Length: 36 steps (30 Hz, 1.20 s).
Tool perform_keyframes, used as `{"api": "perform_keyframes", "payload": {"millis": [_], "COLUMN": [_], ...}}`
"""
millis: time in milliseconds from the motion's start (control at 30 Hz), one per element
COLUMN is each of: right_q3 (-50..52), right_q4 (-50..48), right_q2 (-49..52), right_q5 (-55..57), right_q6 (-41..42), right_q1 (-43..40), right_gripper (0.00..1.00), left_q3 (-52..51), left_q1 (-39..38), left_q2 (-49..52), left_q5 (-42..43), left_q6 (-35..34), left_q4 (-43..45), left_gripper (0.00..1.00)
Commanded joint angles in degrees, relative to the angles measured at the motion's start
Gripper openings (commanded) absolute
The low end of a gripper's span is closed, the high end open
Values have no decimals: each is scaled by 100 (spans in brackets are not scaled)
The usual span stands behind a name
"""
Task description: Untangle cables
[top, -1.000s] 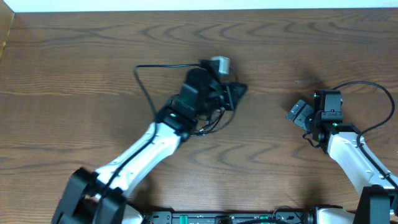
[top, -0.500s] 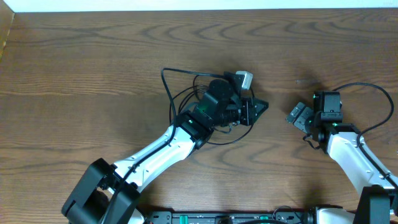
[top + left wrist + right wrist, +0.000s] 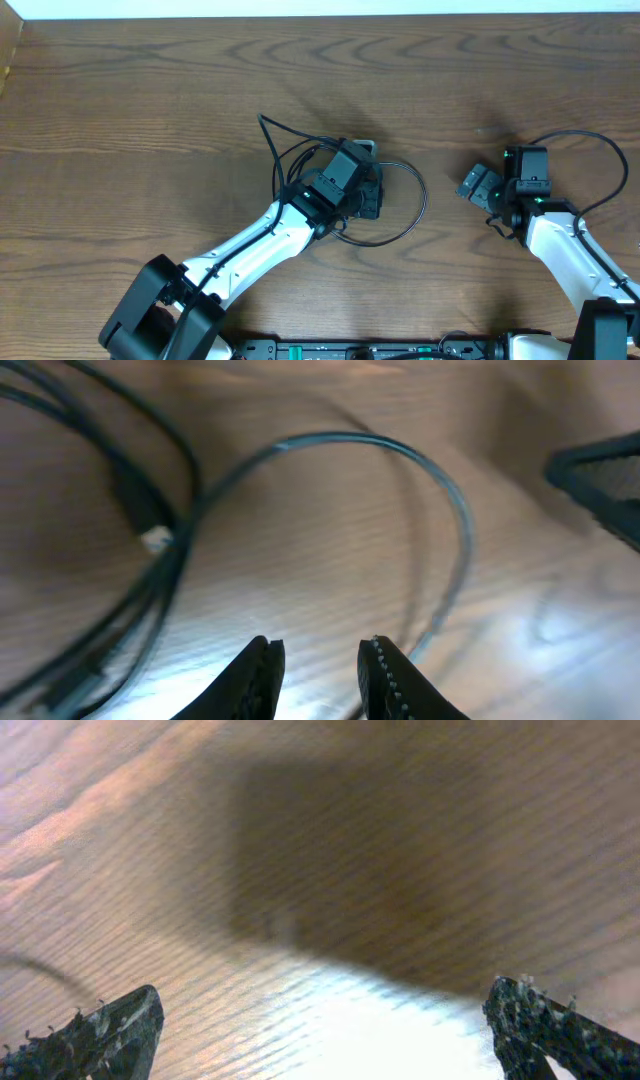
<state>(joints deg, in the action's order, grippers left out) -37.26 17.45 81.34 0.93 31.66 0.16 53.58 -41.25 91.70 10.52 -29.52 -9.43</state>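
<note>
black cable (image 3: 466, 542) loops beyond parted fingers (image 3: 390, 682)

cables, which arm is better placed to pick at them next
Left. Its hand hovers right over the cables, fingers slightly apart and empty, with a loop just ahead. The right hand sits off to the side over the table, wide open, with no cable between its fingers.

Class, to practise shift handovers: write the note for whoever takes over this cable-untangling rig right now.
Left gripper: slightly open, empty, low over the cables.
Right gripper: wide open, empty, over bare table, apart from the cables.
Cables: dark loops overlapping under and beside the left gripper; no white cord clearly visible.
Done: nothing separated yet.
Left: pull the cords apart.
</note>
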Motion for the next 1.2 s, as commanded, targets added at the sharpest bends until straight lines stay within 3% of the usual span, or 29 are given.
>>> {"api": "perform_keyframes", "payload": {"millis": [0,167,333,567,633,733,933,1167], "right_q3": [20,20,20,20,20,17,-22,-24], "right_q4": [-286,-588,-597,-592,-577,-590,-614,-625], "right_q2": [-2,-2,-4,-11,-13,-13,-11,-11], "right_q5": [-901,-2450,-3233,-3926,-3729,-3082,-2337,-2295], "right_q6": [-957,-1644,-2050,-3145,-3414,-3410,-3407,-3464], "right_q1": [-7,-7,125,741,1198,1692,2417,2684], "right_gripper": [99,99,99,99,99,99,99,99], "left_q3": [66,66,66,66,66,66,66,66], "left_q1": [20,20,20,184,437,699,1134,1919], "left_q2": [-297,-704,-1123,-1392,-1478,-1657,-1985,-2107], "left_q5": [-820,-1799,-2614,-2861,-2813,-2662,-2444,-1895], "left_q6": [188,188,188,-116,-544,-546,70,74], "left_q4": [-195,-785,-1403,-2083,-2249,-2197,-2157,-2334], "left_gripper": [30,30,30,32,31,31,32,32]}}
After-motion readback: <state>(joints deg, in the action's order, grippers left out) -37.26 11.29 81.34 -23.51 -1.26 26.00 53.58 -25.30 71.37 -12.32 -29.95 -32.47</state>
